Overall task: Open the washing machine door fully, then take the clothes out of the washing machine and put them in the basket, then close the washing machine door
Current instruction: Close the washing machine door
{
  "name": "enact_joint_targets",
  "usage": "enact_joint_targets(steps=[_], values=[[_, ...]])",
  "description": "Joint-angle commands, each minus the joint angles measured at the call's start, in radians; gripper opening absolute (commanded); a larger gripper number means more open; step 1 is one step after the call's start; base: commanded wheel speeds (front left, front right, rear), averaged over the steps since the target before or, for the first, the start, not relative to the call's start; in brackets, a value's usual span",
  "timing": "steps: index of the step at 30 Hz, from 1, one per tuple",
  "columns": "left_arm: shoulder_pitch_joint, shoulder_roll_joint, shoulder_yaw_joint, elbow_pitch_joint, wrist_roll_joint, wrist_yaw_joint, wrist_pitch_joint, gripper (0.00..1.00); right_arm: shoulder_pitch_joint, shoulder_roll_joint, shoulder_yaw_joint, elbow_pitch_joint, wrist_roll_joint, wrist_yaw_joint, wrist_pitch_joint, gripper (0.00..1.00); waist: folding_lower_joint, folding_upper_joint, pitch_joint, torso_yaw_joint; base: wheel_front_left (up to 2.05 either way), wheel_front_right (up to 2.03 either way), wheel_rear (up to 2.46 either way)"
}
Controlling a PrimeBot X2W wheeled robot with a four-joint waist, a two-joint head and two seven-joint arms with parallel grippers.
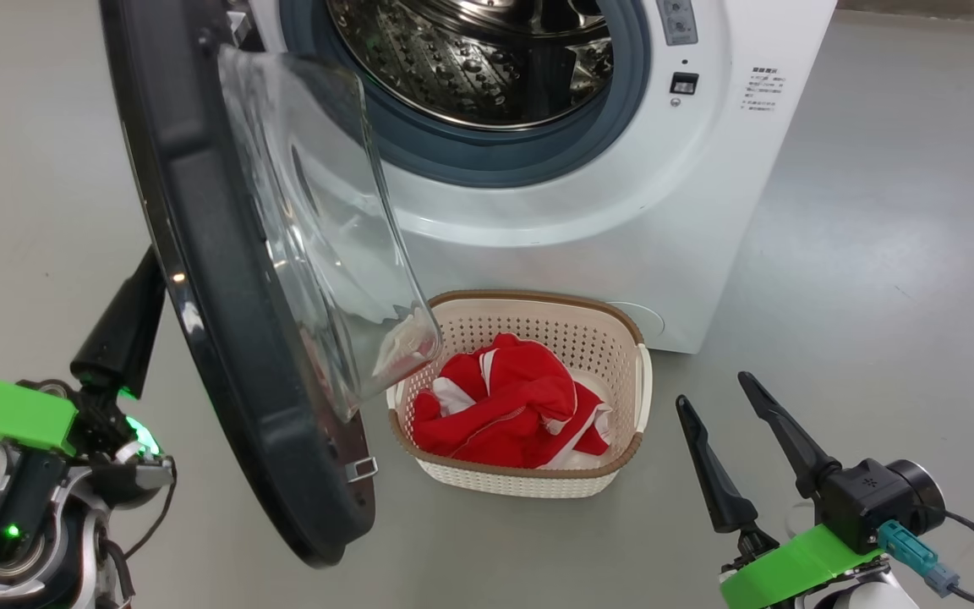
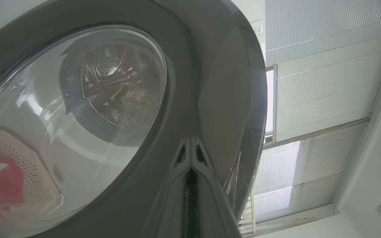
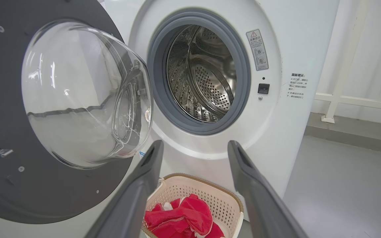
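Note:
The washing machine point(image 1: 664, 211) stands with its door point(image 1: 216, 279) swung out toward me, nearly edge-on, the glass bowl facing the basket. Its steel drum point(image 3: 207, 79) shows bare metal inside. The cream basket point(image 1: 622, 321) sits on the floor in front of the machine, and the red clothes point(image 1: 512, 406) lie in it. My left gripper point(image 1: 145, 279) is shut, its tips against the door's glossy outer rim point(image 2: 210, 82), where the left wrist view mirrors them. My right gripper point(image 1: 711, 389) hangs open and empty to the right of the basket point(image 3: 210, 190), pointing at the machine's front.
Grey floor point(image 1: 876, 254) spreads wide to the right of the machine. A white rail and wall point(image 3: 342, 99) run behind it on the right. Window blinds point(image 2: 326, 66) show past the door's edge in the left wrist view.

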Motion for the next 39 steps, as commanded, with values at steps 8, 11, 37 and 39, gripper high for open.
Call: enact_joint_targets(steps=[8, 11, 37, 39], values=[[-0.020, 0.017, -0.023, -0.035, -0.045, -0.022, -0.023, 0.00, -0.054, -0.008, 0.027, -0.026, 0.013, 0.003, -0.006, 1.00, 0.0000, 0.0000, 0.012, -0.033, 0.00, 0.00, 0.00], [-0.023, 0.016, -0.051, -0.027, -0.059, -0.037, -0.040, 0.00, -0.057, -0.012, 0.030, -0.024, 0.013, 0.003, -0.006, 1.00, 0.0000, 0.0000, 0.016, -0.045, 0.00, 0.00, 0.00], [-0.213, 0.016, -0.191, 0.148, -0.136, -0.116, -0.205, 0.00, -0.084, -0.020, 0.035, -0.030, 0.026, 0.003, -0.006, 1.00, 0.0000, 0.0000, 0.063, -0.219, 0.00, 0.00, 0.00], [-0.231, 0.016, -0.196, 0.161, -0.146, -0.122, -0.216, 0.00, -0.087, -0.021, 0.035, -0.030, 0.024, 0.003, -0.006, 1.00, 0.0000, 0.0000, 0.069, -0.233, 0.00, 0.00, 0.00]])
